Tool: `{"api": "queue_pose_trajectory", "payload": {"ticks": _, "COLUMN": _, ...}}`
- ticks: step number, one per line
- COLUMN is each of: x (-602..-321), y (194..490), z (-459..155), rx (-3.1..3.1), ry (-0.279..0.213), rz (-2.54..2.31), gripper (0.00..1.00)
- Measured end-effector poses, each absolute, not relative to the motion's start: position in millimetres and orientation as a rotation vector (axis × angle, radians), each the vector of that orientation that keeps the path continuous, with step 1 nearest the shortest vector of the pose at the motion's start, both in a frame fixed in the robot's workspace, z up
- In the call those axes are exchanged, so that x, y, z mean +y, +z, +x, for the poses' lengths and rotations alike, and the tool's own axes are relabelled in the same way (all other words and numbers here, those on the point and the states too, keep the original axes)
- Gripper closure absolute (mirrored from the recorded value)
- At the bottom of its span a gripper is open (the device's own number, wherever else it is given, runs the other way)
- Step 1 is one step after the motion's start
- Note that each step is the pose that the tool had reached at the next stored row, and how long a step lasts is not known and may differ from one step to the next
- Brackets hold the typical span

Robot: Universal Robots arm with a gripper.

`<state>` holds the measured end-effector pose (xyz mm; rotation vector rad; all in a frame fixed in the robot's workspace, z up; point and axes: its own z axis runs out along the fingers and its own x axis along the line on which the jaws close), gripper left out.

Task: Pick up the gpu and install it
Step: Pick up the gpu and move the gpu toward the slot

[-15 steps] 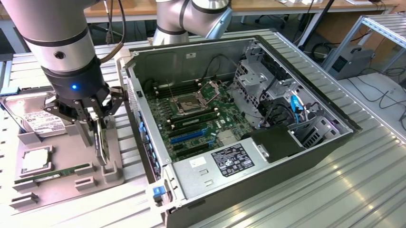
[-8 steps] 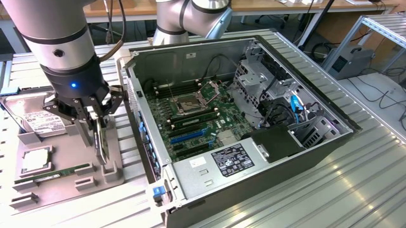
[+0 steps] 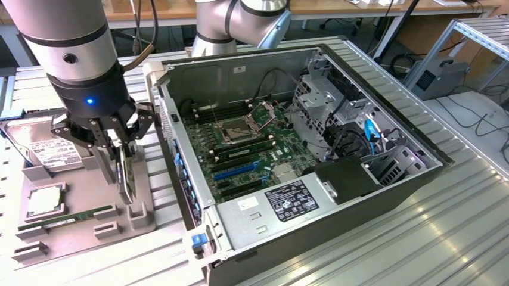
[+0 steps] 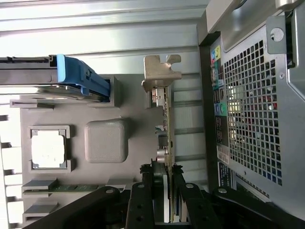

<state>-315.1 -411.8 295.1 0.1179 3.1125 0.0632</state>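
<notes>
Jaws: closed on the gpu (image 4: 167,119), which is clamped by its two flat sides, as seen in the wrist view.
Gpu position: held upright on edge between the jaws, over the gray tray (image 3: 75,235). The metal bracket (image 4: 161,74) is seen at the end farthest from the jaws.
Gpu vs tray: the lower edge is seen down at the tray's slot. Whether it is lifted clear cannot be told.
Gpu vs case: kept outside the computer case (image 3: 342,226), just beside it, on the exterior view's left.
Tray contents: a hard drive (image 3: 40,149) is propped at the far end, a processor chip (image 3: 44,202) is set in a square pocket, and a green memory stick (image 3: 68,218) is laid in a narrow slot.
Case contents: side is open. The motherboard (image 3: 247,149) is exposed, a power supply (image 3: 263,214) is fitted at the near end, and a drive cage (image 3: 318,101) is fitted toward the exterior view's right.
Tabletop (image 3: 413,250): ribbed metal, with tray and case set side by side on it.
</notes>
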Motion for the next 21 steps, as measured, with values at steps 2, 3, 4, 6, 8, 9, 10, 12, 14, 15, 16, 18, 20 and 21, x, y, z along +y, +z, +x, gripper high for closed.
{"api": "queue_pose_trajectory", "payload": {"ticks": 2, "x": -411.8, "y": 295.6, "z": -315.1, "rx": 3.112, "ry": 0.063, "rz": 0.118, "gripper": 0.73}}
{"api": "queue_pose_trajectory", "payload": {"ticks": 3, "x": -411.8, "y": 296.3, "z": -315.1, "rx": 3.112, "ry": 0.063, "rz": 0.118, "gripper": 0.73}}
{"api": "queue_pose_trajectory", "payload": {"ticks": 4, "x": -411.8, "y": 297.2, "z": -315.1, "rx": 3.113, "ry": 0.063, "rz": 0.118, "gripper": 0.73}}
{"api": "queue_pose_trajectory", "payload": {"ticks": 6, "x": -411.8, "y": 297.4, "z": -315.1, "rx": 3.112, "ry": 0.063, "rz": 0.118, "gripper": 0.73}}
{"api": "queue_pose_trajectory", "payload": {"ticks": 8, "x": -411.8, "y": 297.8, "z": -315.1, "rx": 3.112, "ry": 0.063, "rz": 0.118, "gripper": 0.73}}
{"api": "queue_pose_trajectory", "payload": {"ticks": 9, "x": -411.8, "y": 298.2, "z": -315.1, "rx": 3.112, "ry": 0.063, "rz": 0.118, "gripper": 0.73}}
{"api": "queue_pose_trajectory", "payload": {"ticks": 10, "x": -411.8, "y": 298.4, "z": -315.1, "rx": 3.112, "ry": 0.063, "rz": 0.118, "gripper": 0.73}}
{"api": "queue_pose_trajectory", "payload": {"ticks": 12, "x": -411.8, "y": 298.7, "z": -315.1, "rx": 3.112, "ry": 0.063, "rz": 0.118, "gripper": 0.73}}
{"api": "queue_pose_trajectory", "payload": {"ticks": 14, "x": -411.8, "y": 299.3, "z": -315.1, "rx": 3.112, "ry": 0.063, "rz": 0.118, "gripper": 0.73}}
{"api": "queue_pose_trajectory", "payload": {"ticks": 15, "x": -411.8, "y": 299.4, "z": -315.1, "rx": 3.112, "ry": 0.063, "rz": 0.118, "gripper": 0.73}}
{"api": "queue_pose_trajectory", "payload": {"ticks": 16, "x": -411.8, "y": 299.7, "z": -315.1, "rx": 3.113, "ry": 0.063, "rz": 0.118, "gripper": 0.73}}
{"api": "queue_pose_trajectory", "payload": {"ticks": 18, "x": -411.8, "y": 300.0, "z": -315.1, "rx": 3.112, "ry": 0.063, "rz": 0.118, "gripper": 0.73}}
{"api": "queue_pose_trajectory", "payload": {"ticks": 20, "x": -411.8, "y": 300.5, "z": -315.1, "rx": 3.113, "ry": 0.063, "rz": 0.118, "gripper": 0.73}}
{"api": "queue_pose_trajectory", "payload": {"ticks": 21, "x": -411.8, "y": 300.7, "z": -315.1, "rx": 3.112, "ry": 0.063, "rz": 0.118, "gripper": 0.73}}
